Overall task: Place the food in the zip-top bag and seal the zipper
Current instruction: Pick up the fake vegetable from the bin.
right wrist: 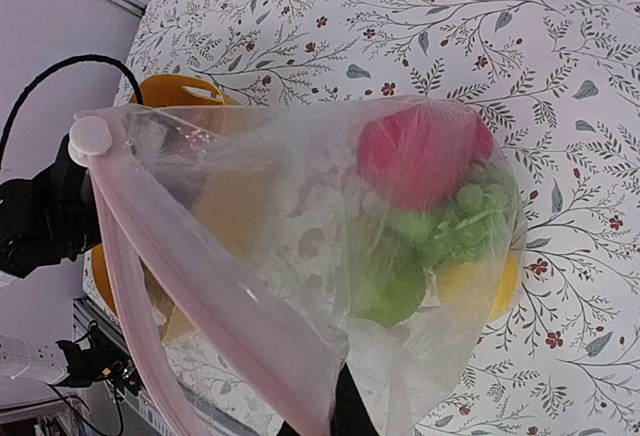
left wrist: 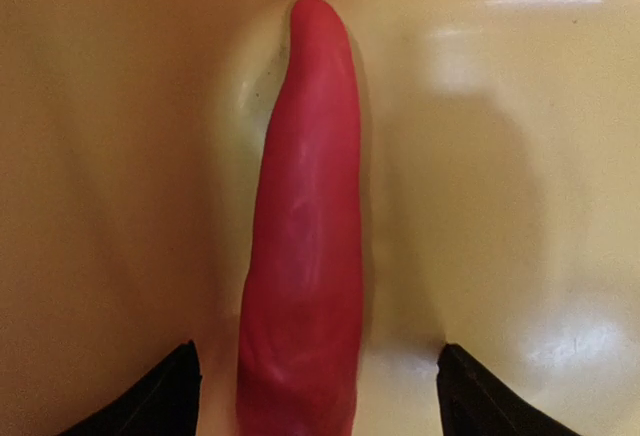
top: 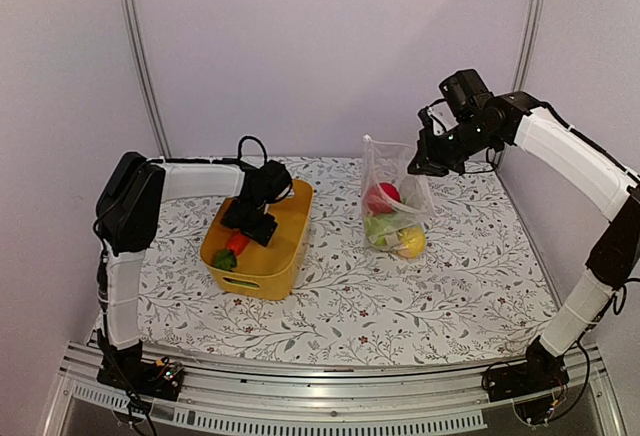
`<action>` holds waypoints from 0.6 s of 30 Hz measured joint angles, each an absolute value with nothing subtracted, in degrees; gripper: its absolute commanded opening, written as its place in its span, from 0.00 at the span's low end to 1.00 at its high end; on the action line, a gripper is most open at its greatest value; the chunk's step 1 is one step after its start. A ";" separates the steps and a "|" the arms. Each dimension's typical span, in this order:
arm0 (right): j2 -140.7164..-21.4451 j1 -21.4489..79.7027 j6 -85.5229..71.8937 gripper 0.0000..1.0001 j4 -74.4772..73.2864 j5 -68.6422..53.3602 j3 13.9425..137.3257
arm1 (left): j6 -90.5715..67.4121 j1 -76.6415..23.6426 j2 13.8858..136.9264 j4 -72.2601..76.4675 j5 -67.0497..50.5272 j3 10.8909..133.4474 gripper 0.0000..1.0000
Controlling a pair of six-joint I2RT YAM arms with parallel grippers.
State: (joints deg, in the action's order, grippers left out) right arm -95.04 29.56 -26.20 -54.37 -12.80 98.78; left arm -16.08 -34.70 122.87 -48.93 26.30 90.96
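The clear zip-top bag (top: 396,191) hangs upright from my right gripper (top: 420,162), which is shut on its upper edge. In the right wrist view the bag (right wrist: 300,246) holds a red round fruit (right wrist: 420,151), green pieces (right wrist: 395,276), grapes (right wrist: 470,211) and a yellow piece (right wrist: 495,281). Its pinkish zipper (right wrist: 190,276) gapes open, with a white slider (right wrist: 90,138) at the far end. My left gripper (top: 250,221) is down in the yellow basket (top: 285,266), open. The orange-red carrot (left wrist: 305,246) lies between its spread fingers (left wrist: 165,401), untouched.
The carrot's green top (top: 224,259) points to the basket's near end. The flowered tablecloth (top: 380,306) covers the table. The grey back wall and metal posts stand behind.
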 measured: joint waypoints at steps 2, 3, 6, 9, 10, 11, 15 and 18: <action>-94.06 29.56 -26.39 0.00 -54.04 -12.78 97.47 | -16.19 -34.02 123.04 -48.80 26.35 90.98 0.77; -93.65 29.56 -26.59 0.00 -53.93 -12.78 96.95 | -16.29 -33.65 123.04 -48.66 26.22 90.96 0.75; -92.92 29.56 -27.09 0.00 -53.63 -12.71 96.27 | -17.15 -32.40 123.04 -47.66 24.01 90.80 0.66; -92.60 29.56 -27.46 0.00 -53.23 -12.64 95.98 | -17.72 -31.31 123.02 -46.09 21.12 89.69 0.54; -92.53 29.56 -27.62 0.00 -53.17 -12.60 95.92 | -18.11 -31.20 122.80 -45.67 20.32 89.49 0.50; -92.53 29.56 -27.70 0.00 -53.06 -12.58 95.92 | -18.33 -31.16 122.43 -45.15 19.31 89.12 0.45; -92.53 29.56 -28.18 0.00 -52.62 -12.58 95.90 | -19.35 -31.24 120.44 -43.99 14.81 87.26 0.29; -92.53 29.56 -28.51 0.00 -52.42 -12.58 95.90 | -19.92 -31.59 117.73 -44.03 12.78 86.46 0.28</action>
